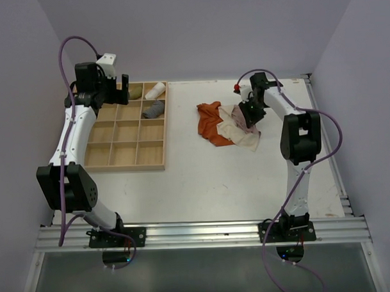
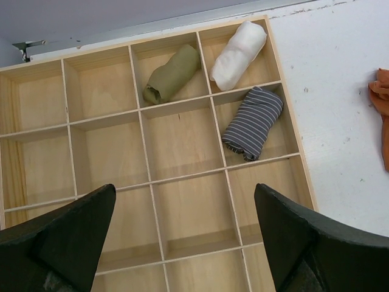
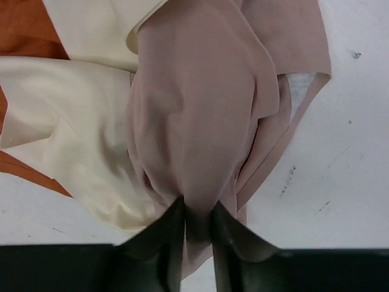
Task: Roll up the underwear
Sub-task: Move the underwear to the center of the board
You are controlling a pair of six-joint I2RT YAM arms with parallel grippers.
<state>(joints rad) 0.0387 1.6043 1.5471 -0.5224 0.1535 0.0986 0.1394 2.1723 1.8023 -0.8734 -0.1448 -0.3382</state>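
Right gripper [image 3: 197, 226]: jaws drawn close together and clamped on a gathered fold of the pale beige-pink underwear [image 3: 200, 109]. Cloth bunched into a rounded hump just beyond the pinch, with loose edges trailing off to the right onto the white surface [image 1: 203, 190].

Cream cloth [image 3: 73, 128]: lying flat to the left of the pinched fold and touching it. Not possible to tell whether part of the same garment or a separate piece.

Rust-orange underwear [image 1: 209, 120]: unrolled and crumpled, on the far middle of the surface, left of the pale cloth and partly under it. Only slivers visible at the left edge of the right wrist view. Not in contact with either gripper.

Both garments together in one loose pile, well right of the wooden tray [image 2: 290, 109] and outside every compartment.

Left gripper [image 2: 182, 194]: jaws spread wide apart, nothing between them, held above the tray near its far left part as seen from overhead.

Tray contents, as seen from the left wrist:
- white roll [image 2: 238, 55] in the far right corner compartment
- olive roll [image 2: 173, 74] in the compartment just left of it
- striped roll [image 2: 254, 121] in the compartment just nearer than the white roll
- remaining visible compartments bare wood
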